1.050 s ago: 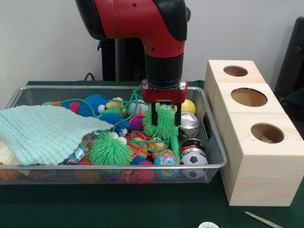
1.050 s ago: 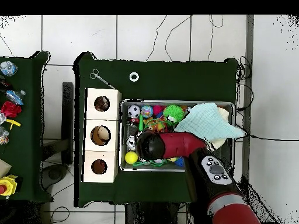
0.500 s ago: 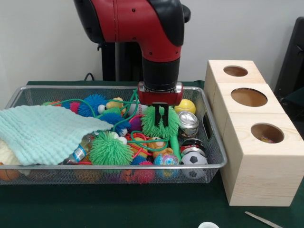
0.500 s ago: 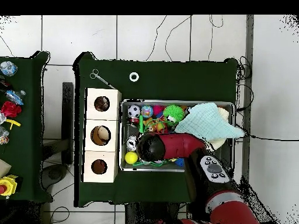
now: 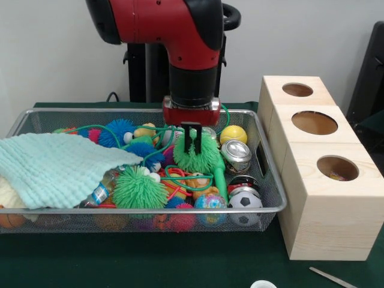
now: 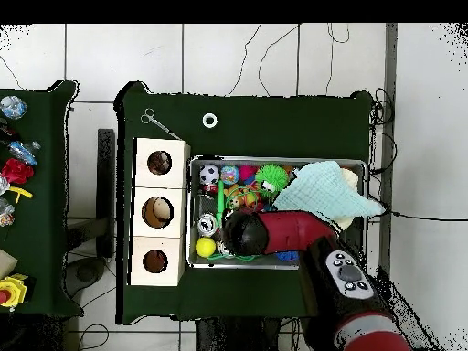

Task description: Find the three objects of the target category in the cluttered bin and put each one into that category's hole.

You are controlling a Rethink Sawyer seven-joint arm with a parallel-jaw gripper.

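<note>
Gripping a green spiky ball (image 5: 198,155) in the clutter, the gripper (image 5: 192,143) has its dark fingers closed into the ball's soft spines over the middle of the wire mesh bin (image 5: 271,193).

Only the front view shows this grasp; from overhead the red and black arm (image 6: 274,232) covers both the gripper and the held ball. The front view also gives the textures: a second green spiky ball (image 5: 139,188) beside a waffle-weave mint cloth (image 5: 57,167), a shiny metal can (image 5: 238,153), a smooth yellow ball (image 5: 232,134) and a small soccer ball (image 5: 245,200). The overhead view shows all three round holes of the pale wooden box (image 6: 161,212) in a row just beside the bin, plus scissors (image 6: 155,122) and a white ring (image 6: 210,120) on the green table (image 6: 274,114).
</note>
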